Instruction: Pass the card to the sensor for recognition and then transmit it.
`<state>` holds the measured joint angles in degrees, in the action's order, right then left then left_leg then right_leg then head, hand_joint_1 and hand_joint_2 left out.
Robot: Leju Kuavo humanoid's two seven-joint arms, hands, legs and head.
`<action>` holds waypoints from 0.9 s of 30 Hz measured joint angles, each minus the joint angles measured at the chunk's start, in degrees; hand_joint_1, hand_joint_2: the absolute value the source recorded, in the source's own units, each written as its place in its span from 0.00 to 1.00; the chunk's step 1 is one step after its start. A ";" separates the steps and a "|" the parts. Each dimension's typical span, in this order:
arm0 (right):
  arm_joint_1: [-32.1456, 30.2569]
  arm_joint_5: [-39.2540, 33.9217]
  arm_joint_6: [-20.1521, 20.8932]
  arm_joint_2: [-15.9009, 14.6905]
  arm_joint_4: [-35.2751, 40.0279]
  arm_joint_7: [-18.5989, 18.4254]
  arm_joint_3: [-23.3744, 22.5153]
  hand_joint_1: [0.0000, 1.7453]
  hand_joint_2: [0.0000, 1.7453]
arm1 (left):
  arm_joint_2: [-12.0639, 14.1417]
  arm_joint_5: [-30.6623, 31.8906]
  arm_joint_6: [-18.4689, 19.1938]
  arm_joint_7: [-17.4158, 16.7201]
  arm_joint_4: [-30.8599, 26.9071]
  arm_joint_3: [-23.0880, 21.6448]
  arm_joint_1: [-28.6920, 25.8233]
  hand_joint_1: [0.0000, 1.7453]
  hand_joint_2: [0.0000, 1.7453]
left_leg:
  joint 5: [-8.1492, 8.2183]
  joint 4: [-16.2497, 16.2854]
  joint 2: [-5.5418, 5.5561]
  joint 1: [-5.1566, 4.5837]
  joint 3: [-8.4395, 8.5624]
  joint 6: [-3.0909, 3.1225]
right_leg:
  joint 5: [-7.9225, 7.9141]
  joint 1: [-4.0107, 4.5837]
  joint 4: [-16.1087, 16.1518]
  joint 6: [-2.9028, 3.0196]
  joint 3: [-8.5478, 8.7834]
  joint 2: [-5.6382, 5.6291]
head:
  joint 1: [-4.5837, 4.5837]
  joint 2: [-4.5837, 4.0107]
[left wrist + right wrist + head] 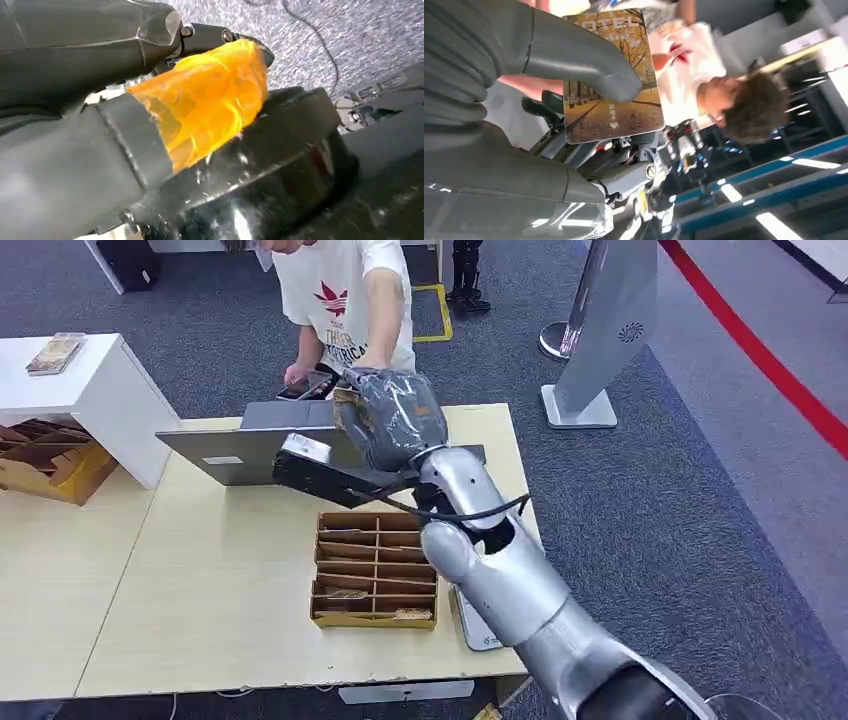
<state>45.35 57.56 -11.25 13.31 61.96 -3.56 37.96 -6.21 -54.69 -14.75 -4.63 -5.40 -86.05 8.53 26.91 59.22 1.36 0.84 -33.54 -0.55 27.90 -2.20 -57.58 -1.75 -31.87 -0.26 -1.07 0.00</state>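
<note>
Above the table [230,570], right hand [392,415] pinches card [611,80] (left hand's [200,107] state unclear).

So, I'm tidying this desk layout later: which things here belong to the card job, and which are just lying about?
Part of the job:
- card, held by the right hand
- grey sensor unit on the table
- person standing across the table

Lying about:
- cardboard divider box
- white cabinet with a small object on top
- floor sign stand
</note>
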 joint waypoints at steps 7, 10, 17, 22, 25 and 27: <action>5.10 6.59 -2.74 2.14 -11.83 -1.68 0.90 0.00 1.00 | 0.00 1.73 0.37 -0.55 -0.04 -0.04 0.53 0.00 0.00 | 0.00 0.01 0.01 -0.01 -0.01 0.00 | 0.00 -0.01 0.01 0.00 0.00 0.01 | 0.00 0.00; 5.87 6.74 -2.15 2.67 -14.87 -1.66 1.03 0.00 1.00 | -0.02 1.69 0.42 -0.53 -0.11 -0.09 0.64 0.00 0.00 | 0.00 0.00 0.01 -0.01 0.00 0.00 | 0.00 0.00 0.01 -0.01 0.00 0.01 | 0.02 0.00; 5.72 2.32 -0.07 3.28 -18.40 1.17 0.53 0.00 0.00 | 0.00 0.66 0.42 -0.04 -0.11 -0.09 0.56 0.00 0.00 | 0.00 0.00 -0.01 0.00 -0.01 0.00 | -0.01 0.00 0.01 0.00 -0.03 -0.01 | 0.00 0.00; 1.42 -12.94 6.62 4.92 -14.67 6.71 -1.75 0.00 0.00 | 0.00 -1.40 0.35 1.27 -0.11 -0.07 0.26 0.00 0.00 | 0.02 0.00 -0.04 0.01 -0.03 0.00 | 0.01 0.01 0.01 -0.01 -0.07 -0.02 | 0.00 0.00; -2.24 -22.16 10.36 5.49 -9.28 7.52 -2.05 0.00 0.00 | 0.02 -2.29 0.31 1.95 -0.11 -0.07 0.06 0.00 0.00 | 0.03 0.00 -0.04 0.01 -0.11 -0.01 | 0.01 0.01 0.01 -0.01 -0.14 -0.02 | 0.00 0.00; -3.33 -23.05 11.05 5.62 -7.18 7.54 -2.18 0.00 0.00 | 0.11 -2.51 0.31 2.06 -0.11 -0.07 0.02 0.00 0.00 | 0.03 0.00 -0.05 0.01 -0.13 0.00 | 0.01 0.01 0.01 0.00 -0.16 -0.02 | 0.00 0.00</action>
<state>42.02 34.51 -0.20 18.93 54.78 3.98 35.78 -6.10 -57.20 -14.45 -2.58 -5.51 -86.12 8.55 26.93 59.21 1.31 0.85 -33.67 -0.55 27.92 -2.19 -57.57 -1.75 -32.02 -0.28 -1.07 0.00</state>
